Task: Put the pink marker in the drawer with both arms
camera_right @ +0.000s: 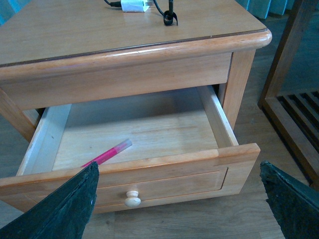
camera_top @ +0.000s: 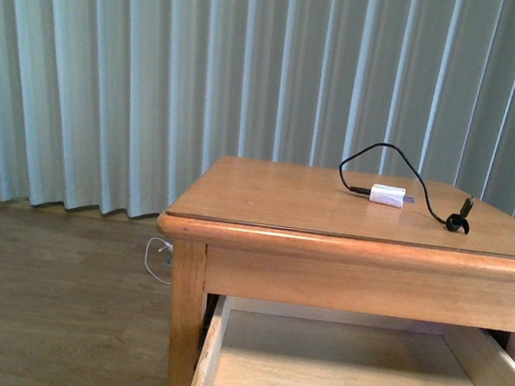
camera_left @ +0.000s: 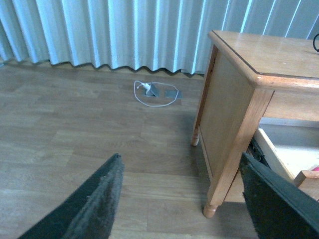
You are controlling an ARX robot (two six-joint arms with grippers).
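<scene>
The drawer (camera_right: pixel 164 172) stands pulled out from under the top of the cabinet (camera_top: pixel 284 200), with its round knob (camera_right: pixel 132 198) facing the right wrist camera. The pink marker (camera_right: pixel 107 153) lies flat on the drawer's bottom, set at a slant close behind the front board, its pale end pointing toward the back. Nothing touches it.

The right gripper (camera_right: pixel 179 209) hangs in front of the drawer with its jaws spread wide. It holds nothing, and neither of its dark fingers (camera_right: pixel 65 209) touches the wood.

The left gripper (camera_left: pixel 187 209) is also spread wide and empty, over the bare floor (camera_left: pixel 75 139) beside the cabinet's side panel and front leg.

On the cabinet top a small white charger (camera_top: pixel 387 195) lies with its black cable (camera_top: pixel 361 157) looping up and around. A white cord (camera_left: pixel 154 94) lies coiled on the floor near the curtain (camera_top: pixel 158 83).
</scene>
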